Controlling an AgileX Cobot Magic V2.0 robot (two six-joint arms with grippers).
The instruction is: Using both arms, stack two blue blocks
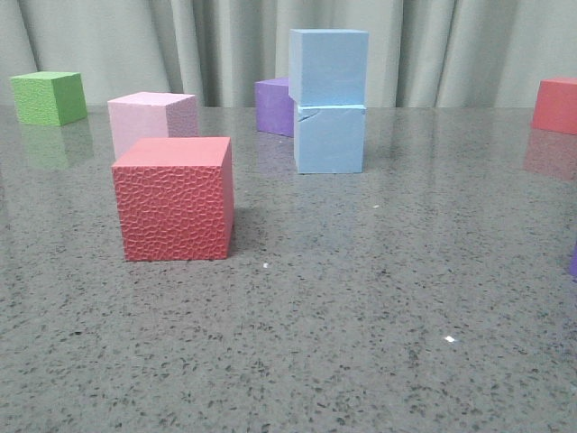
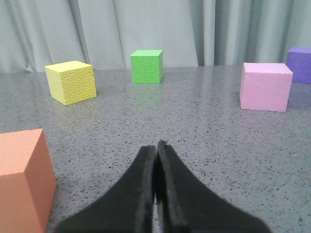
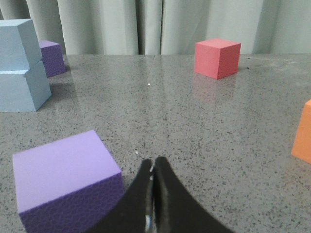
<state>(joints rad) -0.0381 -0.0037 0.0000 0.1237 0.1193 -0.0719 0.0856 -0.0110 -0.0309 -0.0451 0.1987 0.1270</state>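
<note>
Two pale blue blocks stand stacked at the back middle of the table. The upper blue block (image 1: 328,67) sits slightly askew on the lower blue block (image 1: 330,138), which has a small crack near its top edge. The stack also shows in the right wrist view, upper block (image 3: 17,43) on lower block (image 3: 22,90). Neither gripper shows in the front view. My left gripper (image 2: 156,146) is shut and empty, low over bare table. My right gripper (image 3: 153,162) is shut and empty, beside a purple cube (image 3: 65,179), far from the stack.
A textured red cube (image 1: 176,198) stands at front left, a pink cube (image 1: 151,120) behind it, a green cube (image 1: 50,97) at far left, a dark purple cube (image 1: 273,105) behind the stack, a red cube (image 1: 556,105) at far right. A yellow cube (image 2: 71,81) and orange cube (image 2: 22,179) show near my left gripper.
</note>
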